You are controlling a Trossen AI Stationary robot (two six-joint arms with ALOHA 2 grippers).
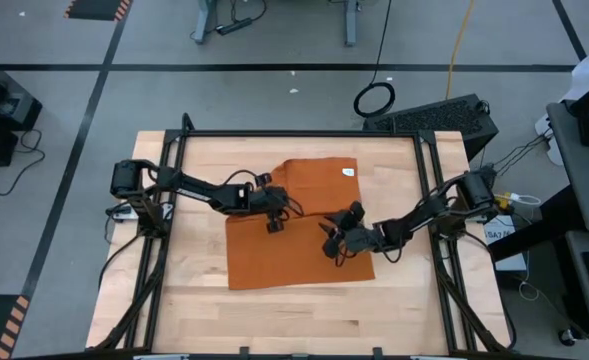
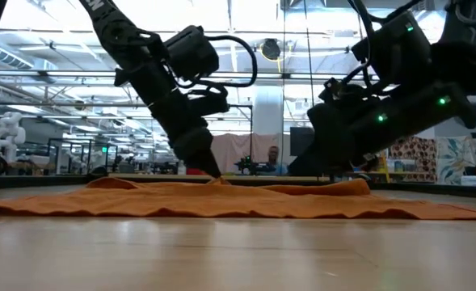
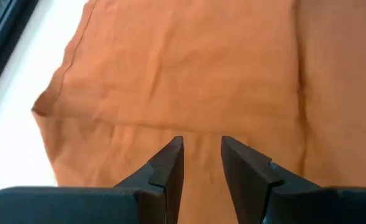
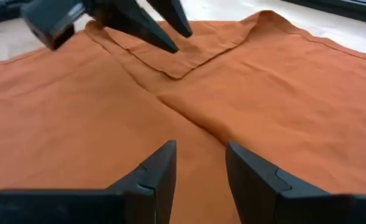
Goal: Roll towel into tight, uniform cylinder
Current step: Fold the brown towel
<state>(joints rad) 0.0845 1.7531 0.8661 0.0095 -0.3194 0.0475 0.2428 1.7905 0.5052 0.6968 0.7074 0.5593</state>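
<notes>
Rust-orange fabric fills the close wrist views: the towel lies spread on the wooden table, near its middle, not yet rolled. It lies mostly flat, with a fold or crease running across its centre and one edge turned over on itself. A small white tag shows at its far corner.

Both dark arms reach in over the cloth. On the left, the left gripper points down at the towel beside the turned-over edge, its two fingers parted by a narrow gap with nothing between them. On the right, the right gripper sits low over the central crease, fingers likewise slightly apart and holding nothing. From table height, the towel looks like a thin, gently rumpled layer, with both grippers down at it.
</notes>
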